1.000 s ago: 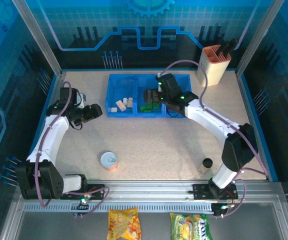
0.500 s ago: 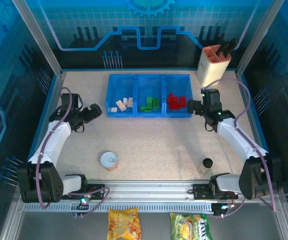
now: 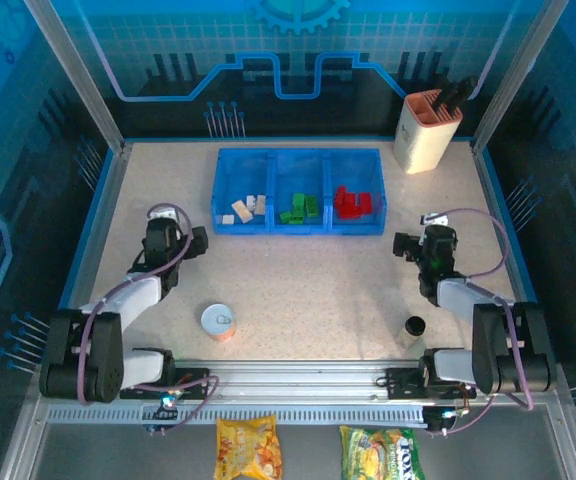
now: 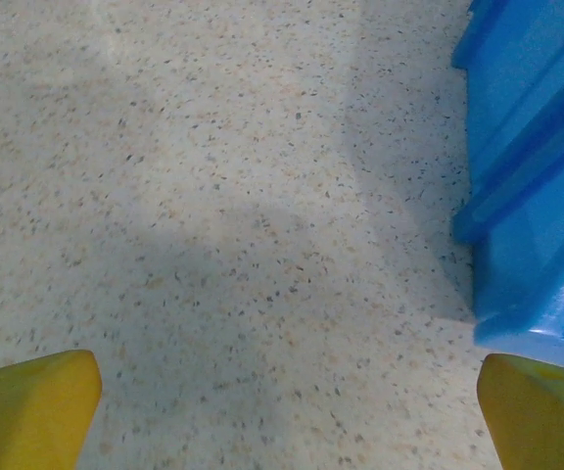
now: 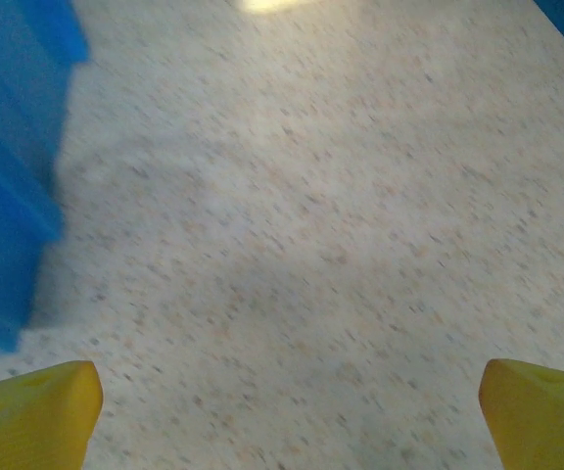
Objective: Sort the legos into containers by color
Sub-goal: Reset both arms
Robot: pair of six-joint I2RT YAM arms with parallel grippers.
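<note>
Left claw [image 4: 287, 401] and right claw [image 5: 287, 401] gape empty over the worktop [image 3: 308, 290]; legos [image 3: 298, 210] lie colour-sorted in the tray [image 3: 298, 231].

One tray [image 3: 298, 153], can [image 3: 218, 322], bottle [image 3: 414, 326] and knife block [image 3: 426, 135]; roughly ten legos [image 3: 298, 210].

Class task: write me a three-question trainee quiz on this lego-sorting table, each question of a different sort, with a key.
1. True or false: the red legos lie in the right compartment of the blue tray.
2. Which legos lie in the tray's middle compartment? A white, B green, C red.
3. Fill in: the left gripper and the right gripper both stand ___ above the table.
Key: 1 true; 2 B, the green legos; 3 open.
</note>
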